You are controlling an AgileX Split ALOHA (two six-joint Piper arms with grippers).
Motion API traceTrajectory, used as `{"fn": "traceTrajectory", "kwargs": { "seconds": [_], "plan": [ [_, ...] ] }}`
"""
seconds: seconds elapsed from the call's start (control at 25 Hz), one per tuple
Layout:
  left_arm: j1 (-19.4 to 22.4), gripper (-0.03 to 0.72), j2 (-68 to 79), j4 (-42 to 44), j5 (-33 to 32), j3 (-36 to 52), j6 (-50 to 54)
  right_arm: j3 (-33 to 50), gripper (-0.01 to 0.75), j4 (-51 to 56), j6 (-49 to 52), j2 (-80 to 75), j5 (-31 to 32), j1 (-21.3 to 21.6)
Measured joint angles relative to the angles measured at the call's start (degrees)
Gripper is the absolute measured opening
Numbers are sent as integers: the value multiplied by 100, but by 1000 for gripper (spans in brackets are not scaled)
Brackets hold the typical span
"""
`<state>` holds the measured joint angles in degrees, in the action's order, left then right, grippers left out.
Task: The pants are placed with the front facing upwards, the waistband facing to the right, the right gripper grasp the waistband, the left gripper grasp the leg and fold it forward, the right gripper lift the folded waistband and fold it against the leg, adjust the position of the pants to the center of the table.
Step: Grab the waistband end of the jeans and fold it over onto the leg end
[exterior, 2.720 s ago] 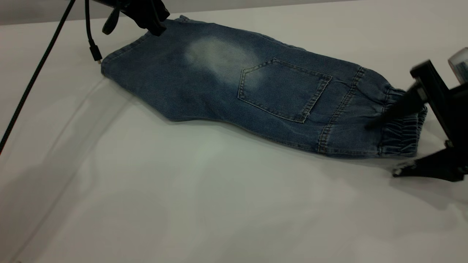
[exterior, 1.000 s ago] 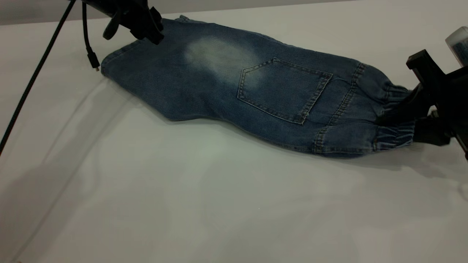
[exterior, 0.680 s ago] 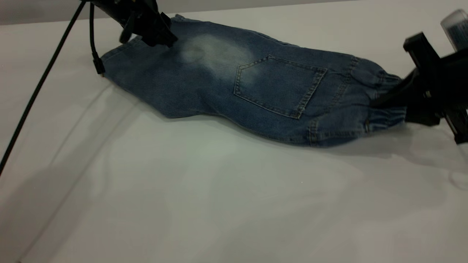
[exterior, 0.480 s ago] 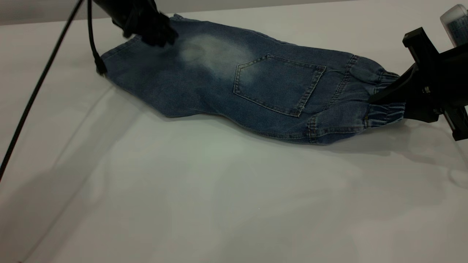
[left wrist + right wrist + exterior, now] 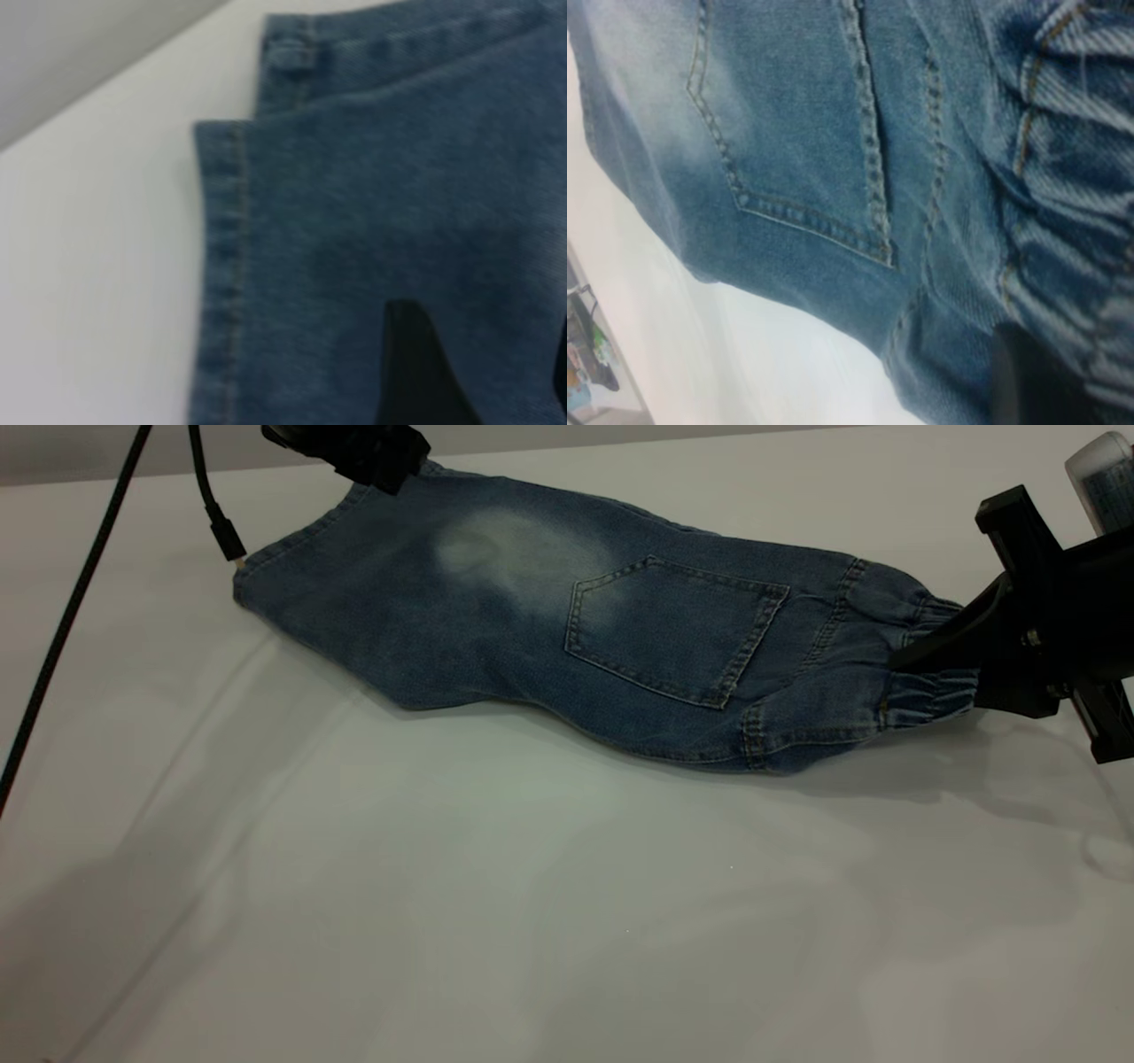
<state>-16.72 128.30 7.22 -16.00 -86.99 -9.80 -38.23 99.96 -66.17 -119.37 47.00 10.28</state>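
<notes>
Exterior view, pants: We find the pants lying already folded lengthwise across the far half of the table, pocket uppermost, leg hem at the left, waistband at the right.
Exterior view, right gripper: The right gripper is clamped on the waistband, which is raised slightly off the table, with shadow beneath it.
Exterior view, left gripper: The left gripper sits at the far corner of the leg end. We cannot tell from here whether its fingers are closed on cloth.
Left wrist view: We see the hem and a second denim layer stepped behind it. One dark finger lies against the denim; the grip itself is not shown.
Right wrist view: The gathered waistband fills one side, bunched between the fingers, of which one dark tip shows. The pocket lies flat beyond.
Step in hand, our judgement: Lifting the waistband to fold it over onto the leg.
Method advised: Raise the waistband only enough to clear the denim, carry it in a straight line toward the hem, and keep the band level so the near corner does not droop.
Risk: The leg end may drag unless the left gripper pins it.
Left to do: Centring the pants.
</notes>
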Motion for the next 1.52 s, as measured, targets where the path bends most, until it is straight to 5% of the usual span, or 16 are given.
{"fn": "traceTrajectory", "kwargs": {
  "seconds": [0.52,1.0,1.52],
  "plan": [
    [0,349,-30,-3241,-650,-6,-3142,0,71,0,0,0,142,0],
    [0,314,-30,-3333,-874,-6,-3179,0,71,0,0,0,194,0],
    [0,312,440,-4076,-859,-6,-3728,0,71,0,-113,0,941,0]
  ]
}}
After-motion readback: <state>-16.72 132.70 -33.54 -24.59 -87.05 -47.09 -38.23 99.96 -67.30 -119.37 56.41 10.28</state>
